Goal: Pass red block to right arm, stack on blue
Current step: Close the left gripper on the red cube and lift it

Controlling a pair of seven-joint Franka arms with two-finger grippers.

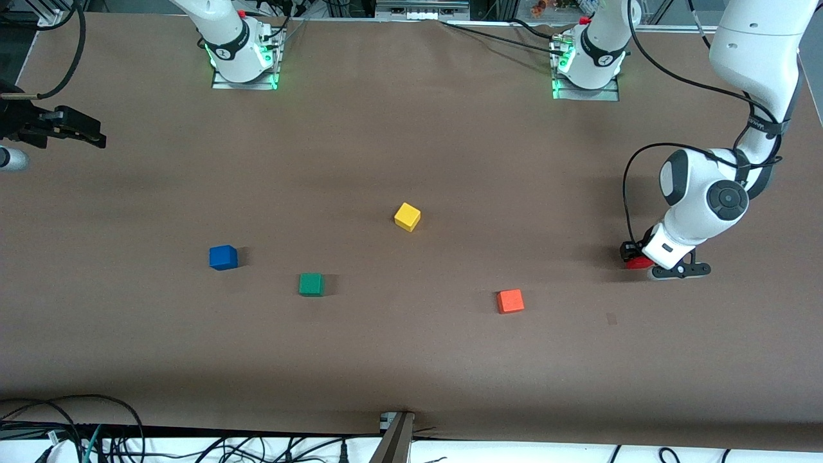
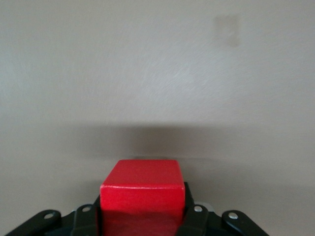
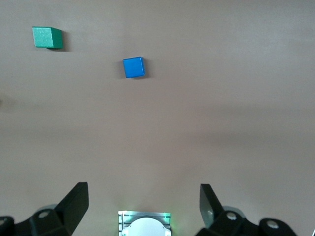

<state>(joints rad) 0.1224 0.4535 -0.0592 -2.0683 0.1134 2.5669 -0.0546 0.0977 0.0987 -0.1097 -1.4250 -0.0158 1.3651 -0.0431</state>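
Pickup happening: left pincer [image 1: 645, 262] clamping red block [image 2: 142, 189] down on table [image 1: 411, 360], well apart from blue [image 1: 223, 257]. Right pincer [image 3: 143, 202] waiting, gaping wide, above blue. Handover, stacking pending.

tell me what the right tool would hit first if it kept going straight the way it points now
Probably only bare table. The right tool, open, points down at bare brown surface; the blue cube and green cube lie off to one side of that line. Depth is hard to judge.
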